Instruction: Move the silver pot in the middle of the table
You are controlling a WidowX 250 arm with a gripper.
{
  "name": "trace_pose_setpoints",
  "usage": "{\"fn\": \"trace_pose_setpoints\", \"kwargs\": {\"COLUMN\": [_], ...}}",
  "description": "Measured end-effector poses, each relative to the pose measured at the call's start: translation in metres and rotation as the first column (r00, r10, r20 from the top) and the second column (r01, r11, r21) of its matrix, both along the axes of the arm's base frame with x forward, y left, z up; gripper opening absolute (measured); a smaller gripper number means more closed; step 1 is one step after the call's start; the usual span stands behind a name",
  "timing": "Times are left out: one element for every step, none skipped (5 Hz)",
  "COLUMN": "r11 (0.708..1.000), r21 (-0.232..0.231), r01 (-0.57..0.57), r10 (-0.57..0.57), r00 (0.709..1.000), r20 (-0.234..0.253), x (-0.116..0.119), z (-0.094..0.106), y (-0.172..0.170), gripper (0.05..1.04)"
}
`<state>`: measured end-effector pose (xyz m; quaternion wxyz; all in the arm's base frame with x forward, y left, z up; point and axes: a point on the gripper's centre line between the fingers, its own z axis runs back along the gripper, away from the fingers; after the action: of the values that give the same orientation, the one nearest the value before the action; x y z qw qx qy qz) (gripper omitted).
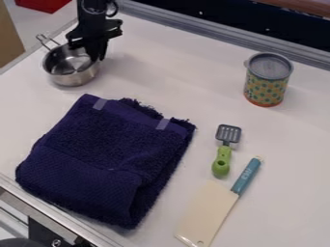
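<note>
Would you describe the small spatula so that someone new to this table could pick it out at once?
On the white table, find the big folded dark blue towel. Just right of it in the view, above the blade of the cleaver, lies the spatula. Its grey slotted head and chunky green handle set it apart from the cleaver, with its broad cream blade and teal handle.

Pale floor (32,24) beside tan panel (9,41)

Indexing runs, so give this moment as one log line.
silver pot: upright, far left on table | gripper: at pot's rim | folded navy towel: nearer camera | pot not mid-table
</note>
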<state>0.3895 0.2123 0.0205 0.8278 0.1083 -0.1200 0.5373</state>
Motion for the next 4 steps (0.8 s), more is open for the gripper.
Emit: {"fn": "trace_pose_setpoints", "kwargs": {"r11": [0.996, 0.984, 0.961, 0.929], "r21": [-0.056, -0.102, -0.186, -0.254], "r01": [-0.066, -0.149, -0.205, -0.269], "r10": [0.064, 0.142, 0.193, 0.261], "r00": [0.997, 0.987, 0.978, 0.963], "r20": [-0.036, -0.074, -0.080, -0.063], "x": [0.008, 0.012, 0.012, 0.011], "z": [0.010, 0.015, 0.008, 0.007], "y": [-0.005, -0.013, -0.032, -0.061], "gripper": [0.067, 0.067, 0.067, 0.067]}}
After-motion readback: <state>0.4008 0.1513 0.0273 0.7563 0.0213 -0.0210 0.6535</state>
